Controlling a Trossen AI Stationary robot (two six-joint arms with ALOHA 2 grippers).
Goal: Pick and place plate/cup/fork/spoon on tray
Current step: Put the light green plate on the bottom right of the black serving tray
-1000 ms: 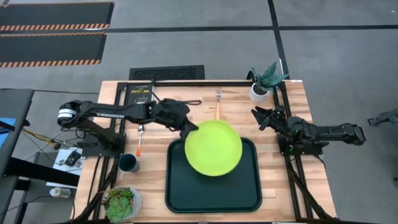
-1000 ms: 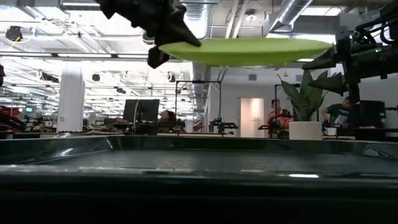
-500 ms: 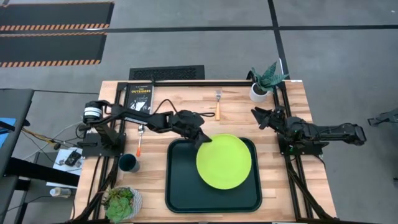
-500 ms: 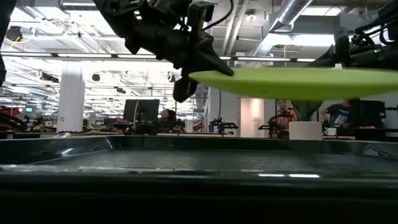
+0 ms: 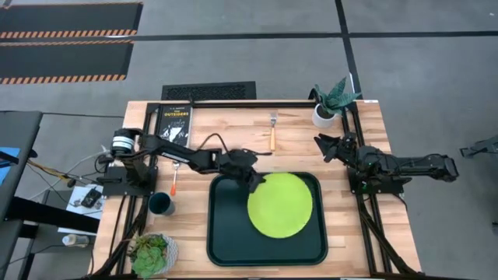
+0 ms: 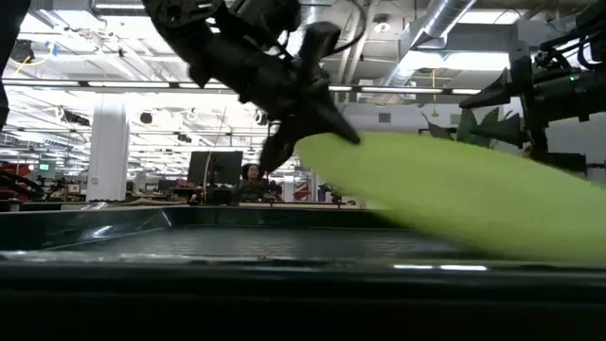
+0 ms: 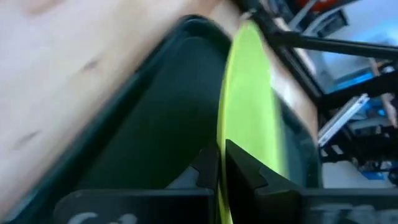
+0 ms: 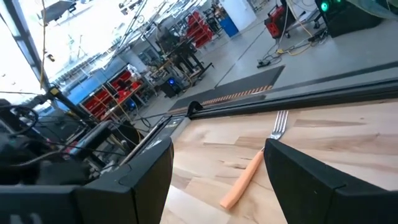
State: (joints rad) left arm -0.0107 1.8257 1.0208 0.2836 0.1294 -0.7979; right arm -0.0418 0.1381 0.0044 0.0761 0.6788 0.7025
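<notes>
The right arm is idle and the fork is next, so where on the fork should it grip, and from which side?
A judgement: grip the fork at mid-handle, coming straight down with the right gripper, fingers across the handle. It lies flat on the table, tines toward the far edge, with nothing beside it, well clear of the tray.

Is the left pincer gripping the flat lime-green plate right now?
Touching. In the left wrist view the left pincer is closed on the flat lime-green plate's rim, with no gap showing.
</notes>
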